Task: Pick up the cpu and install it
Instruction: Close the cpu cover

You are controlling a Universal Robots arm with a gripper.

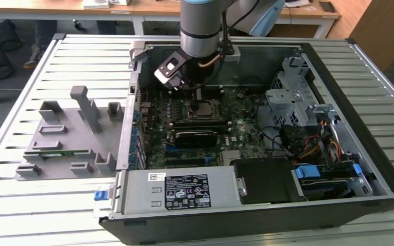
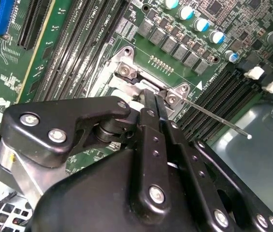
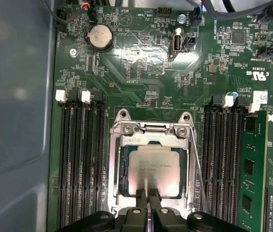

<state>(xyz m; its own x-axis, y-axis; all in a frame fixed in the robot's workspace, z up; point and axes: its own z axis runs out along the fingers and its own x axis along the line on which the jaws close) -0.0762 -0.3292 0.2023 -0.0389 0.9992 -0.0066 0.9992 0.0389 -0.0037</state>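
While the arm (image 1: 198,31) hangs upright over the socket (image 3: 114,145), its clenched jaws reach the cpu (image 3: 154,166).

The cpu (image 3: 154,166) is shiny silver. The board (image 3: 141,72) is green with thin lines. The gripper (image 3: 148,194) and slots (image 3: 80,164) are black. The table (image 1: 80,51) is grey with stripes.
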